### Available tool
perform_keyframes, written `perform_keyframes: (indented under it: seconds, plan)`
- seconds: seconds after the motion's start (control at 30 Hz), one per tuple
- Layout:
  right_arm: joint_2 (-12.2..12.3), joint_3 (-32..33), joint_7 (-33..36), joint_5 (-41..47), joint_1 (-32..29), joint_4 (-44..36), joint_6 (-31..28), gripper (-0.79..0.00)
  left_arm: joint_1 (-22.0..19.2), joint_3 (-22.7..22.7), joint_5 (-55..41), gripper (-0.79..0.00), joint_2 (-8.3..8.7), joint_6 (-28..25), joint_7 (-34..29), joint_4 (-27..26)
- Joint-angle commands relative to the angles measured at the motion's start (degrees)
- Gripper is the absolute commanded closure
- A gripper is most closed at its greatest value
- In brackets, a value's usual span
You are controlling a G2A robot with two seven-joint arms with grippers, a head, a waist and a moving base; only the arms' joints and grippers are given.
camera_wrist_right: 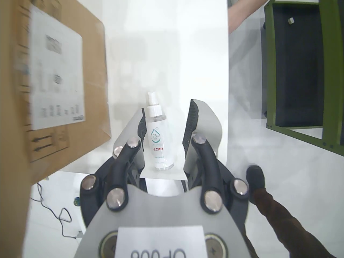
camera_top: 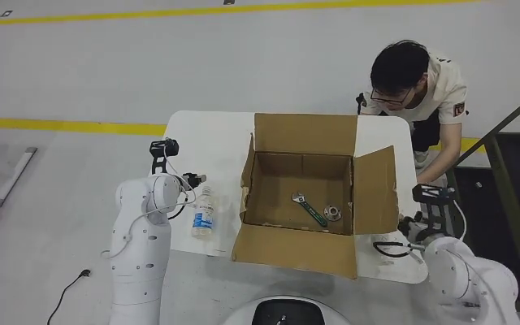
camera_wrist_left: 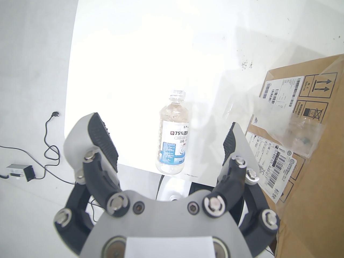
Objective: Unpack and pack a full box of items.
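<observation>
An open cardboard box (camera_top: 301, 187) stands mid-table. Inside it lie a green-handled wrench (camera_top: 309, 209) and a round metal part (camera_top: 332, 214). A clear bottle with a blue-and-white label (camera_top: 203, 213) lies on the table to the left of the box. My left gripper (camera_wrist_left: 164, 124) hangs open above that bottle (camera_wrist_left: 173, 135), apart from it. Right of the box, near the table's front edge, a small white spray bottle (camera_wrist_right: 157, 135) sits between the fingers of my right gripper (camera_wrist_right: 166, 120), which is open with a gap on one side.
The box has its right flap folded outward, and its labelled outer wall (camera_wrist_left: 295, 135) is close to my left gripper. A clear plastic bag (camera_wrist_left: 303, 132) rests against it. A person leans at the table's far right corner. A green metal frame (camera_wrist_right: 295, 54) stands beyond the right edge.
</observation>
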Motion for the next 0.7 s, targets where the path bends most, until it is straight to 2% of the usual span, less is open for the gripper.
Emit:
perform_keyframes:
  seconds: [0.0, 0.03, 0.2, 0.33, 0.4, 0.5, 0.67]
  plan:
    - [0.2, 2.3, 0.6, 1.8, -0.1, -3.2, -1.4, -0.117, 0.0, 0.0, 0.0, -0.785, 0.00, 0.0, 0.0, 0.0]
    - [0.3, 3.3, 0.9, 1.9, 0.1, -4.5, -2.0, 0.000, 0.0, 0.0, 0.0, -0.785, 0.00, 0.0, 0.0, 0.0]
    - [0.7, 6.1, 1.3, 4.6, 2.9, -8.8, -1.8, 0.000, 0.0, 0.0, 0.0, -0.785, 0.00, 0.0, 0.0, 0.0]
    - [1.1, 6.1, -0.3, 7.4, 8.6, -8.8, -2.2, 0.000, 0.0, 0.0, 0.0, -0.785, 0.00, 0.0, 0.0, 0.0]
    - [1.4, 4.5, -0.6, 8.7, 11.9, -8.8, -3.1, 0.000, 0.0, 0.0, 0.0, -0.785, 0.00, 0.0, 0.0, 0.0]
    - [2.0, 0.5, 0.5, 6.9, 16.2, -8.8, -7.6, 0.000, 0.0, 0.0, 0.0, -0.785, 0.00, 0.0, 0.0, 0.0]
    - [2.1, -10.1, 1.9, 4.7, 20.5, -8.8, -6.6, 0.000, 0.0, 0.0, 0.0, -0.785, 0.00, 0.0, 0.0, 0.0]
